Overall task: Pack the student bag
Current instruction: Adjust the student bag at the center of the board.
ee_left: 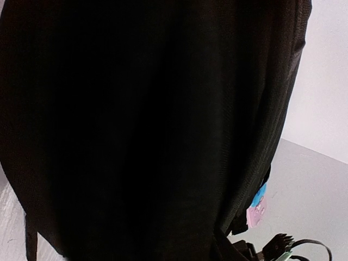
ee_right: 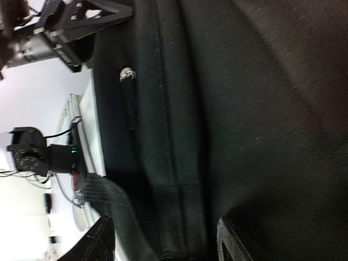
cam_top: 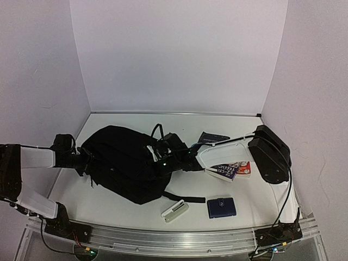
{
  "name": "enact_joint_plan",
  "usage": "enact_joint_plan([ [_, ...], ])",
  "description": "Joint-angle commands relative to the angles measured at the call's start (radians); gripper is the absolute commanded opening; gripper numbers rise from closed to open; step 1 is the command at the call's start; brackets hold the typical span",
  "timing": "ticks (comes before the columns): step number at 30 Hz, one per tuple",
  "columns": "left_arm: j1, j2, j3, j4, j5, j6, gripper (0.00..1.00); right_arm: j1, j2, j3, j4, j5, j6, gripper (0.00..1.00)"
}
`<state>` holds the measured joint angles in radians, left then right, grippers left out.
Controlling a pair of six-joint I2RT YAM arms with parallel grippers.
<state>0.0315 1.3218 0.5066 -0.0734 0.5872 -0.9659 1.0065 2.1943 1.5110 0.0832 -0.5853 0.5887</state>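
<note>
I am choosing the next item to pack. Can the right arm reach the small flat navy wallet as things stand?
Probably yes. The small flat navy wallet lies uncovered, touching nothing, close to the right arm's base. The right gripper, now at the large black fabric backpack, must first pull back.

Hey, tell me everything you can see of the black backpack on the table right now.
The backpack is big, black, soft woven fabric, lying slumped on the white table, left of centre. A strap trails from its near right side. Close up, a seam and a small metal fitting show. The left arm meets its left end; the right fingers stand apart over its cloth.
</note>
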Motion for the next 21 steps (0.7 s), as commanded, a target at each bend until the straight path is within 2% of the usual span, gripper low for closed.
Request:
enact_joint_plan([
  [1, -0.027, 0.033, -0.017, 0.149, 0.045, -0.036, 0.18, 0.005, 0.037, -0.021, 0.189, -0.104, 0.137, 0.59],
  [7, -0.099, 0.107, -0.026, 0.254, 0.026, -0.084, 0.05, 0.005, 0.055, -0.009, 0.218, -0.102, 0.155, 0.55],
  [13, -0.157, 0.216, 0.032, 0.351, 0.013, -0.112, 0.0, 0.005, 0.071, 0.013, 0.228, -0.115, 0.146, 0.51],
  [17, -0.196, 0.328, 0.103, 0.443, 0.019, -0.13, 0.0, 0.005, 0.061, 0.018, 0.238, -0.113, 0.149, 0.25],
  [20, -0.204, 0.418, 0.16, 0.527, 0.038, -0.151, 0.0, 0.005, 0.043, 0.017, 0.249, -0.108, 0.162, 0.12],
  [21, -0.205, 0.447, 0.181, 0.556, 0.045, -0.154, 0.0, 0.004, 0.036, 0.018, 0.257, -0.108, 0.17, 0.11],
])
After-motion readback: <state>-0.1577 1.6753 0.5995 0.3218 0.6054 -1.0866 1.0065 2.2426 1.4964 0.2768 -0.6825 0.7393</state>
